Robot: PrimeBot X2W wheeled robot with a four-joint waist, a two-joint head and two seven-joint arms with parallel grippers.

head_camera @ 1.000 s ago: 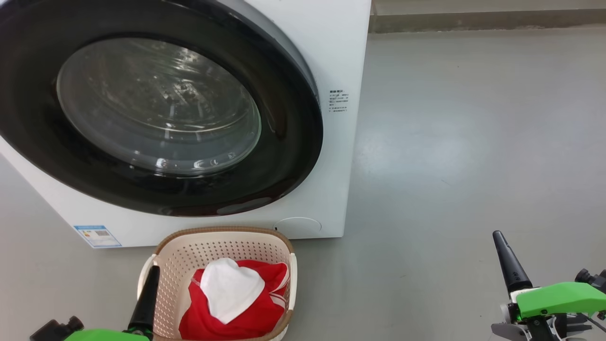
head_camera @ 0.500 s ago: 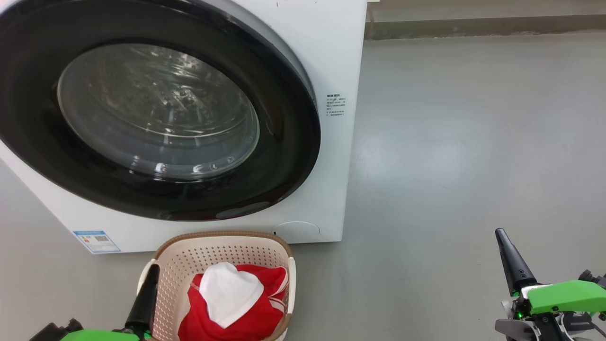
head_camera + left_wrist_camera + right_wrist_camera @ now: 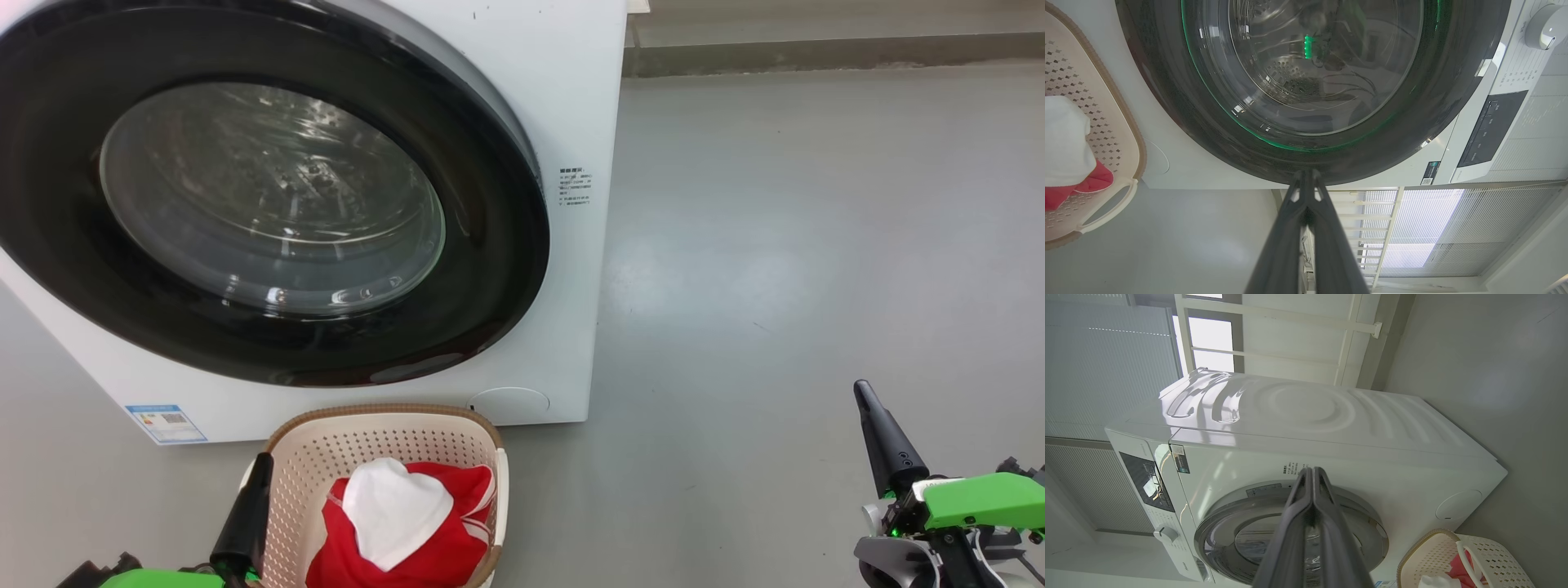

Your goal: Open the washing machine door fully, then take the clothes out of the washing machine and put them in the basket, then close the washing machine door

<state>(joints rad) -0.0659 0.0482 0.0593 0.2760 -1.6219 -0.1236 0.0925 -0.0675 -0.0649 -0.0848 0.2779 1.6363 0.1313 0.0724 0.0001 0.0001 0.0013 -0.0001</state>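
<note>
The washing machine [image 3: 584,98] stands at the upper left, its door [image 3: 490,269] flat against the front, black rim around a clear glass window. On the floor below it sits the cream basket [image 3: 384,425] holding the red and white clothes [image 3: 408,527]. My left gripper [image 3: 260,467] is shut and empty, in the air in front of the machine, well above the basket. My right gripper [image 3: 861,390] is shut and empty, high above the floor far right of the machine. In the left wrist view my left gripper [image 3: 1306,173] points at the door's rim [image 3: 1167,102]; the right wrist view has my right gripper [image 3: 1311,470] before the washing machine [image 3: 1331,416].
Grey floor [image 3: 816,245] spreads to the right of the machine, with a wall base [image 3: 816,53] at the back. A control panel [image 3: 1490,126] and a round knob [image 3: 1545,30] are on the machine's front. A window with blinds [image 3: 1098,363] is behind the machine.
The whole head picture has shifted slightly down and left, so the camera moved. Both grippers stay shut; the right one sits a little higher in the picture.
</note>
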